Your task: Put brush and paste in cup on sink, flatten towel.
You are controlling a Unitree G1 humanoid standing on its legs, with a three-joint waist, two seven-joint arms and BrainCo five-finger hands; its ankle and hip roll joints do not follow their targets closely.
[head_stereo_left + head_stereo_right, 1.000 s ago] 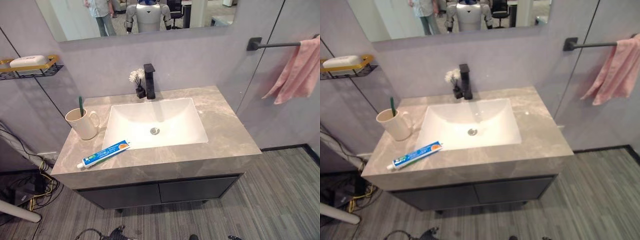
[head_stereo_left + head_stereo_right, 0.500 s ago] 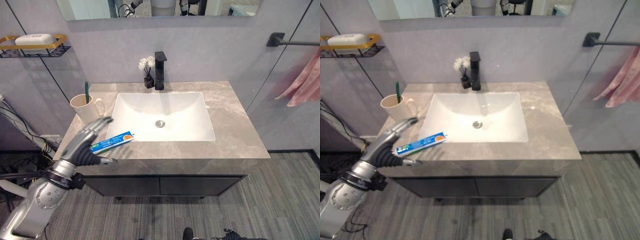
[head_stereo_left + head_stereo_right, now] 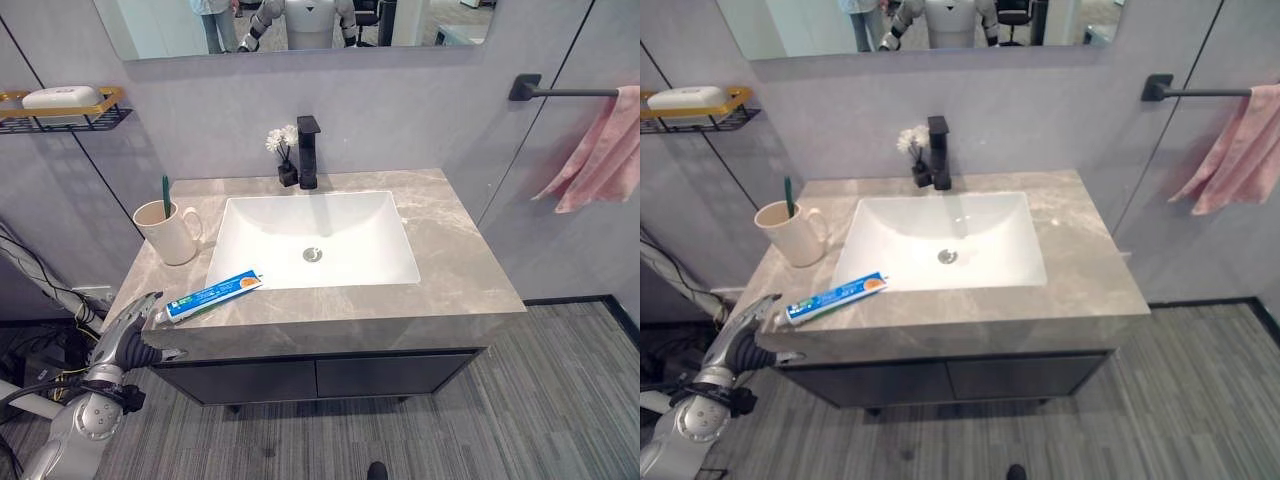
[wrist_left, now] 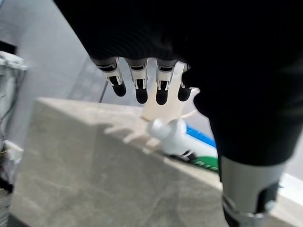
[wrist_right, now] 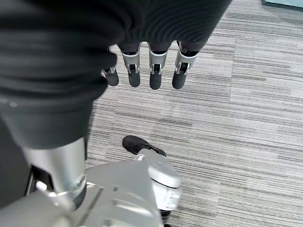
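Note:
A blue and white toothpaste tube (image 3: 215, 295) lies on the grey stone counter (image 3: 460, 260), in front of the basin's left corner, cap toward the left. Behind it stands a cream cup (image 3: 170, 232) with a green toothbrush (image 3: 166, 195) upright inside. My left hand (image 3: 128, 338) hangs open at the counter's front left corner, just short of the tube's cap (image 4: 173, 137), with its fingers (image 4: 137, 87) straight. A pink towel (image 3: 600, 150) hangs bunched from the black bar (image 3: 560, 92) on the right wall. My right hand (image 5: 155, 66) is open, low over the floor.
A white basin (image 3: 312, 240) is set in the counter, with a black faucet (image 3: 307, 150) and a small vase of white flowers (image 3: 285, 165) behind it. A wire shelf with soap (image 3: 60, 105) juts from the left wall. Dark cabinet doors (image 3: 320, 380) sit below.
My left hand has dropped back from over the counter beside the tube to the front left corner. The view has shifted. The tube, cup and towel lie as before.

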